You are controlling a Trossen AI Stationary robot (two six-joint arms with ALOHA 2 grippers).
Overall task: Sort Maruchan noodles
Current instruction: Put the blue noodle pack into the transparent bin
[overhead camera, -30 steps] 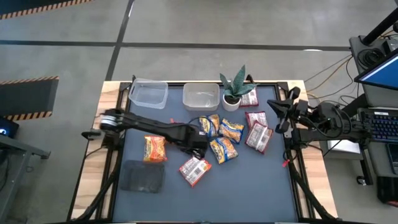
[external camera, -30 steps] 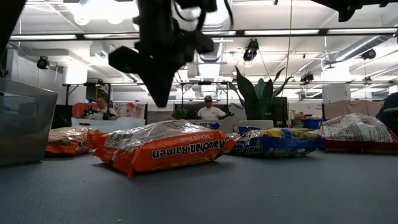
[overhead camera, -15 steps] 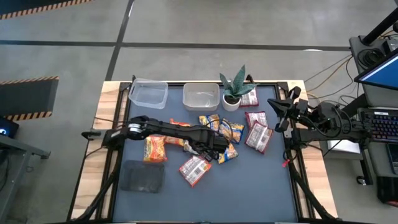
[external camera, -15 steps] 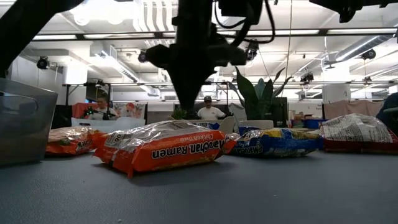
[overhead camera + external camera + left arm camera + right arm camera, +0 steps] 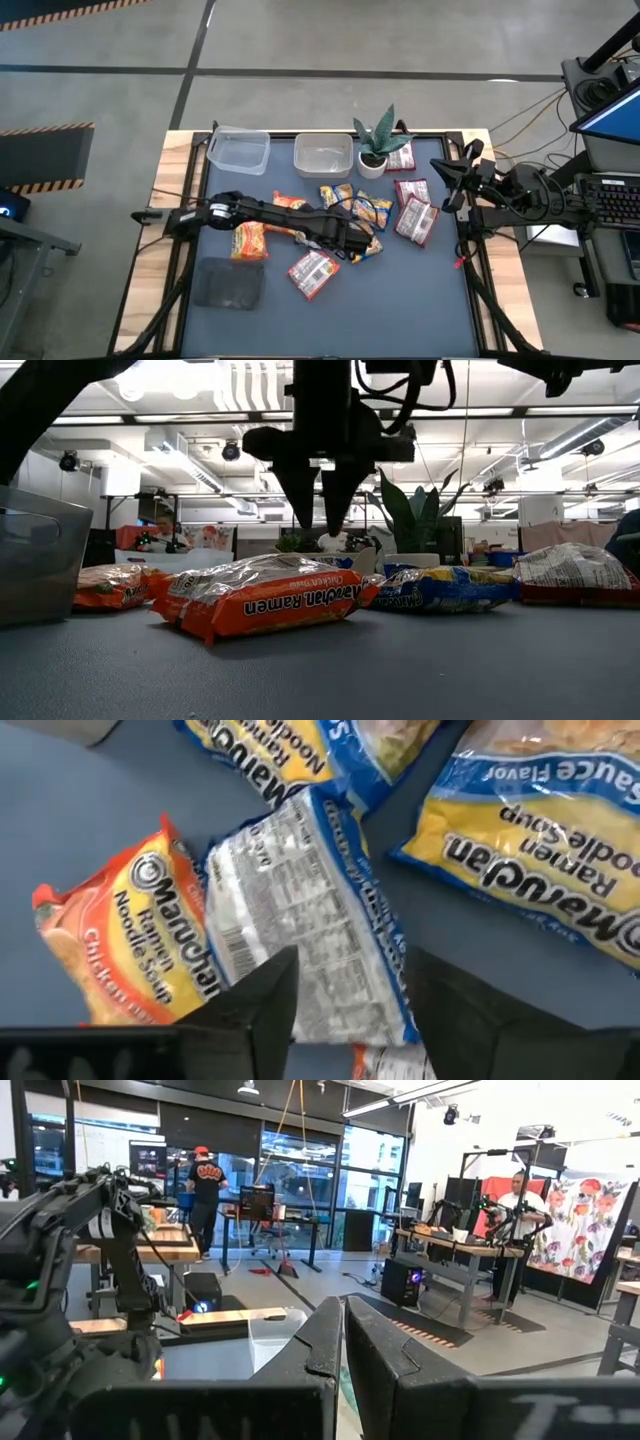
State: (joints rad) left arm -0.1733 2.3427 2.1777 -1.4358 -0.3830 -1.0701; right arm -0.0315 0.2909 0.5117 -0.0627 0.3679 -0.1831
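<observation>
Several Maruchan noodle packets lie flat on the dark mat: orange ones (image 5: 248,240) (image 5: 290,203), a red-and-white one (image 5: 313,273), blue-yellow ones (image 5: 372,210) and dark red ones (image 5: 416,220) to the right. My left gripper (image 5: 355,242) hangs open over a blue-edged packet (image 5: 320,910) that lies with its white printed back up. In the low view its fingertips (image 5: 322,525) point down, clear above the packets. In the left wrist view the fingers stand either side of that packet's near end. My right gripper (image 5: 440,180) waits shut at the table's right edge.
Two clear plastic tubs (image 5: 240,150) (image 5: 323,155) stand along the far edge, with a small potted plant (image 5: 378,150) beside them. A dark grey plastic tub stands at the near left. People show in the room beyond the table.
My left gripper has moved toward the table's right edge, from beside the orange packet to over the blue packets. It has tipped to point more steeply down and has opened. The packets have stayed where they were.
</observation>
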